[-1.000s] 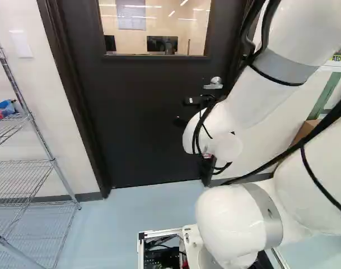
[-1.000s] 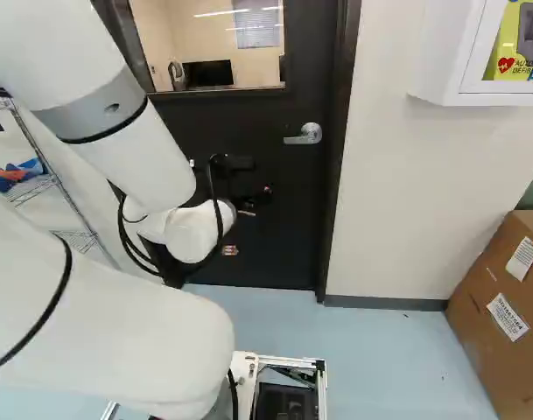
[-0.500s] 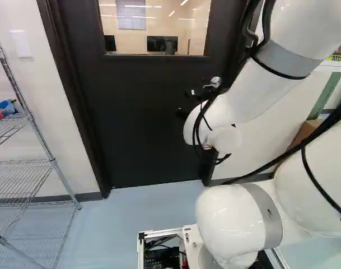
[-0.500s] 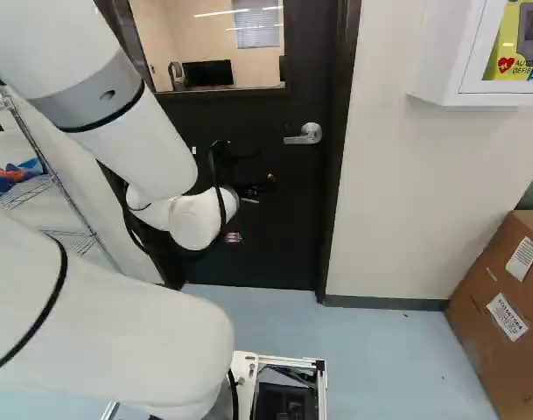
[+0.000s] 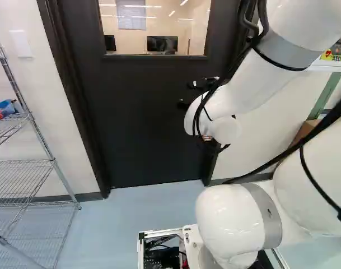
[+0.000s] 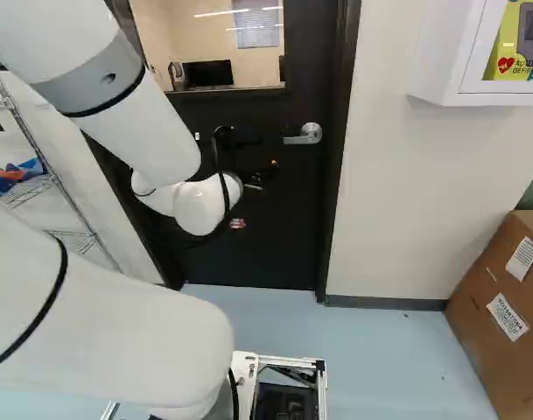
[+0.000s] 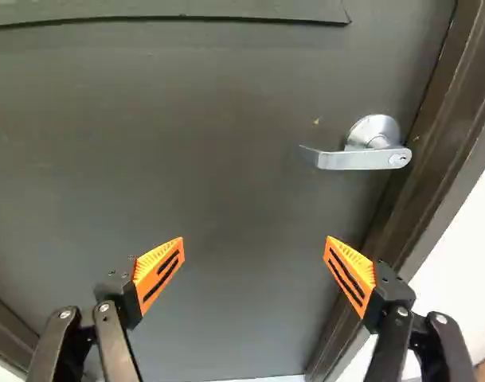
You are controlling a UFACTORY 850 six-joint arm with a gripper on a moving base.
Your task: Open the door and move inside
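Observation:
The dark door (image 5: 136,112) with its window is closed in its frame ahead of the arm. Its silver lever handle (image 6: 303,136) is level, at the door's right side in the right base view; in the left base view the gripper mostly covers it. My gripper (image 6: 253,159) faces the door, left of and a bit below the handle in the right base view. Seen from the wrist, the gripper (image 7: 254,248) is wide open with nothing between its orange pads (image 7: 158,270); the lever handle (image 7: 357,159) lies ahead and off to one side, untouched.
A wire shelf rack (image 5: 30,162) stands by the wall, left of the door. Right of the door, a white defibrillator cabinet (image 6: 441,66) hangs on the wall, above and left of a cardboard box (image 6: 502,306) on the floor. The door frame (image 7: 417,175) runs close beside the handle.
My arm's wrist and gripper have risen and shifted slightly right in the right base view, closer to the handle's height. The base, door and handle have not moved.

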